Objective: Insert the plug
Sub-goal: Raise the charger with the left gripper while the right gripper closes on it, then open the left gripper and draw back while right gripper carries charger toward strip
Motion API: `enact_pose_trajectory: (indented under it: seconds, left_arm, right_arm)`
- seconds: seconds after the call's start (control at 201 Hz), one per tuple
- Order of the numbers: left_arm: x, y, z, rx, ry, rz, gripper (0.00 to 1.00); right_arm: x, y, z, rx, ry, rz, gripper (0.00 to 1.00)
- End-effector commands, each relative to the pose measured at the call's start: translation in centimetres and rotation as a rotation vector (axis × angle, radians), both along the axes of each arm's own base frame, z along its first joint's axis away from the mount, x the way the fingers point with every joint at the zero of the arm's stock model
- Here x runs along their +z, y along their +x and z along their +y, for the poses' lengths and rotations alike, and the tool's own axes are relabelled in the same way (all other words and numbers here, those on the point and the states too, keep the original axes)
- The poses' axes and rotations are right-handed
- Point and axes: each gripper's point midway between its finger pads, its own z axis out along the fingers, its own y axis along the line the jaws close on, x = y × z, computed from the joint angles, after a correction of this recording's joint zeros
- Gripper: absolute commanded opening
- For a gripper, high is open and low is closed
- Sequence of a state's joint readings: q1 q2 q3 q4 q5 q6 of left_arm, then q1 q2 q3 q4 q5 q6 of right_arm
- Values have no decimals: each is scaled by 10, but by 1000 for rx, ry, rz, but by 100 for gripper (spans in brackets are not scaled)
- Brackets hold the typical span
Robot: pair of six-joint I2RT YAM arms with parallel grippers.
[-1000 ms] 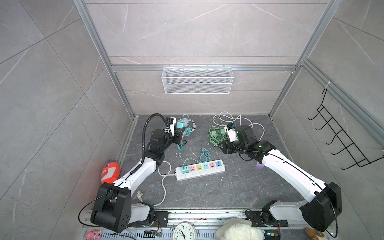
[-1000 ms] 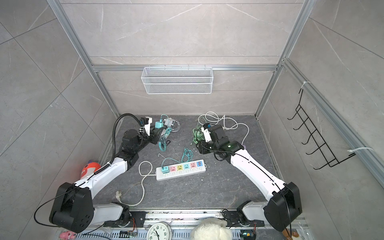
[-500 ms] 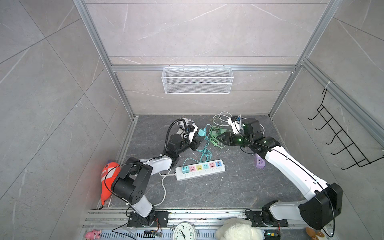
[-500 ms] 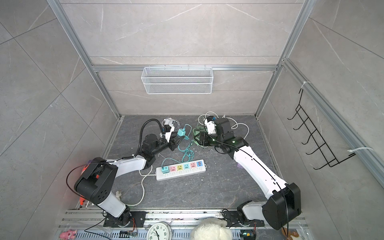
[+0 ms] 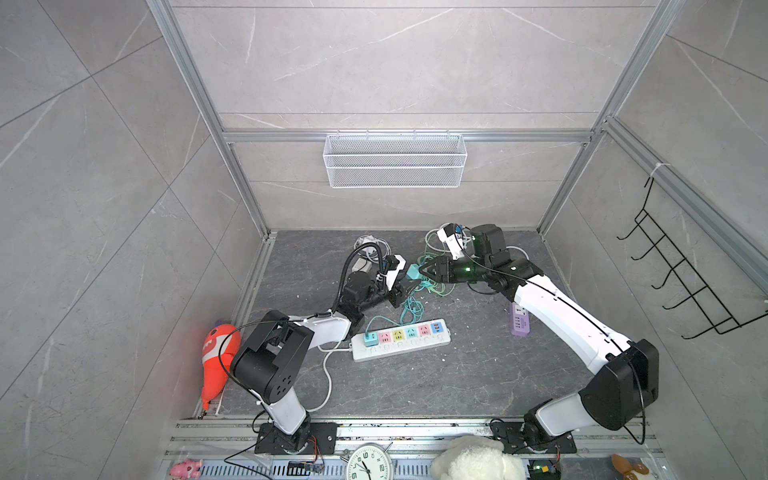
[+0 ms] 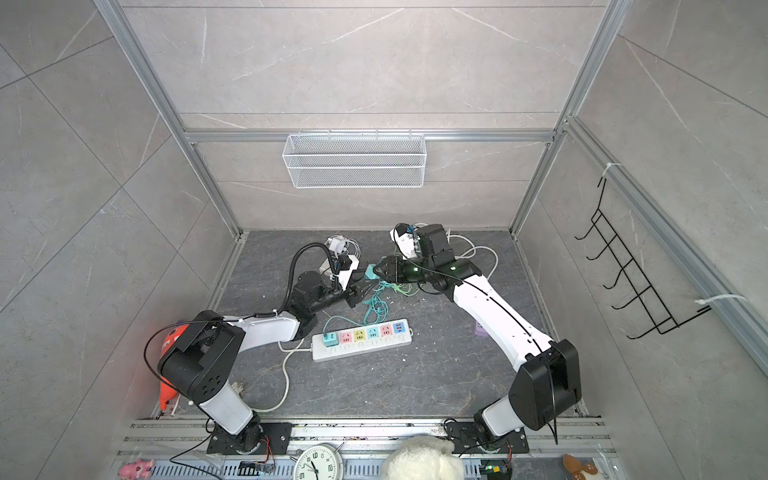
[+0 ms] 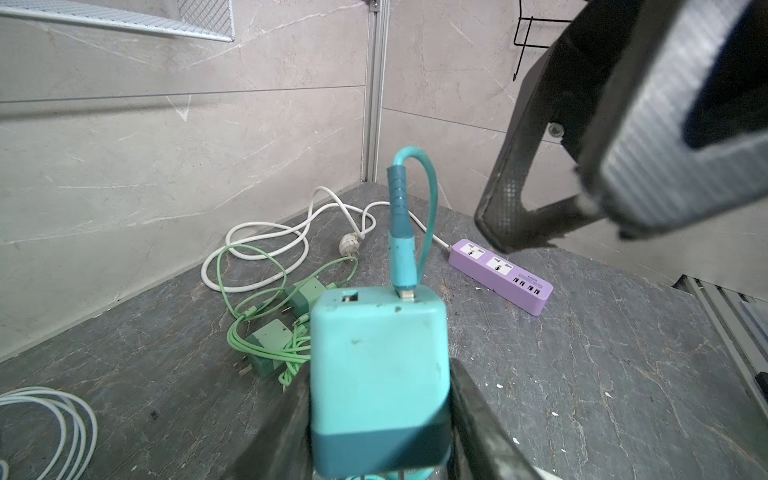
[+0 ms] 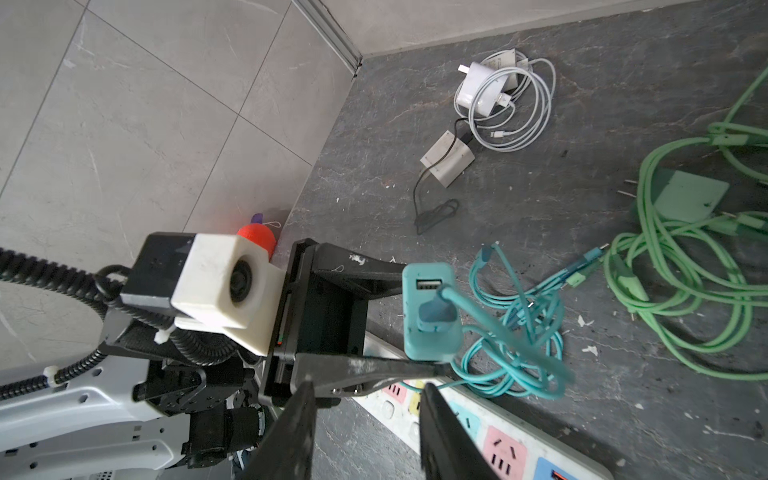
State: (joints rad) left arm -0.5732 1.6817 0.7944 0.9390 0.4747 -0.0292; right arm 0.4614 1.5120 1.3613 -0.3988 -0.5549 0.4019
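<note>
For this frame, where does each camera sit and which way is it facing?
Top views: above the arm bases, looking down; left arm, right arm and the white power strip show.
Left wrist: behind the left hand, facing the back corner; it clamps the teal charger; right hand intrudes.
Right wrist: behind the open right hand, facing the left hand.
Both wrist views share the teal charger.

The charger (image 7: 376, 353) in the left claw (image 7: 378, 415) is turquoise with a darker teal band at its base, and its cable (image 7: 401, 253) matches. Beyond that claw lie light green cables (image 8: 644, 199) and a lilac power strip (image 7: 503, 276). Near it, a white power strip (image 5: 401, 343) has pink, yellow and blue sockets. The counter (image 5: 415, 386) is dark grey with pale veins.
</note>
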Motion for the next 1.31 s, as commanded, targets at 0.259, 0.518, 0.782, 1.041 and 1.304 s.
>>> enact_pose_trajectory:
  seconds: [0.259,0.518,0.782,1.041,1.304]
  left_arm:
    - [43,-14,-4,-39,-33,-129,30]
    - [44,-18,-7,-48,-30,-138,29]
    - [45,-22,-9,-58,-28,-146,29]
    - [48,-28,-10,-71,-24,-151,29]
    - [47,-26,-8,-52,-5,-134,47]
  right_arm:
    - [-18,16,-4,-54,-157,-15,47]
    - [-20,18,9,-19,-150,-15,48]
    - [-23,15,18,21,-165,-5,47]
    - [-29,14,23,44,-175,10,44]
    - [-33,16,19,25,-206,-4,16]
